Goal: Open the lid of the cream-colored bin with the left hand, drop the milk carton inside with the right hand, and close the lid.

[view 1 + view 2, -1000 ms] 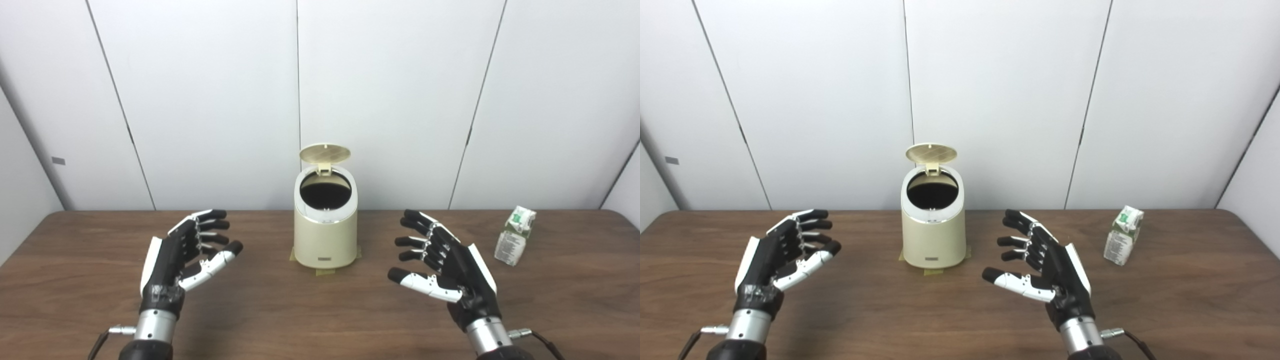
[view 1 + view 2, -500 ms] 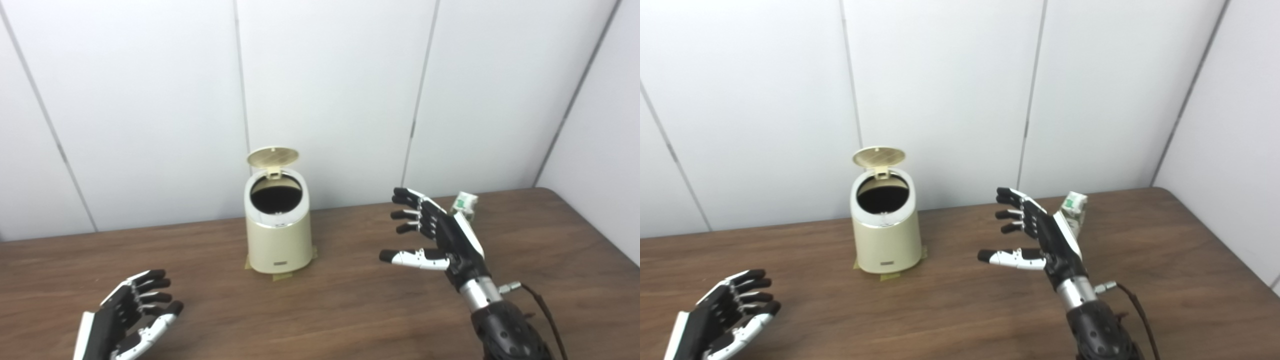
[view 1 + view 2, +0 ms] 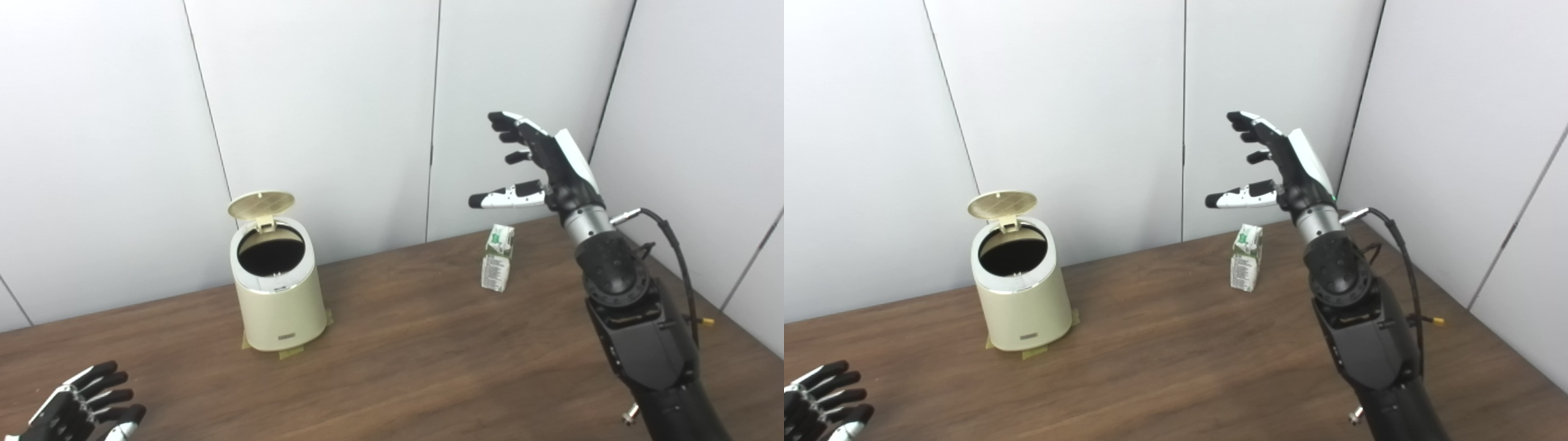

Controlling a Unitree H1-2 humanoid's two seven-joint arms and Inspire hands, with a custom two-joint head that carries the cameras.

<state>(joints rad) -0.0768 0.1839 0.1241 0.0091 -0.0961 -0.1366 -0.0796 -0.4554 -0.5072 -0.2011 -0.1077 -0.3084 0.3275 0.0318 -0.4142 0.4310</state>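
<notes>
- White wall panels back the brown wooden table (image 3: 392,355).
- Cream-colored cylindrical bin (image 3: 278,294), round lid (image 3: 261,204) up, stands left of centre.
- Small green-and-white milk carton (image 3: 497,266) stands upright right of centre.
- Right hand (image 3: 539,168), fingers apart, empty, hangs above it; lower squarely over the carton before closing.
- Left hand (image 3: 817,398), lower-left corner, fingers apart.

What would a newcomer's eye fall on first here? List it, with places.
The black-and-white right hand raised high with fingers spread, empty, above the small green-and-white milk carton standing upright on the brown wooden table. Then the cream-colored round bin to the left, its lid flipped up and its dark inside showing.
</notes>
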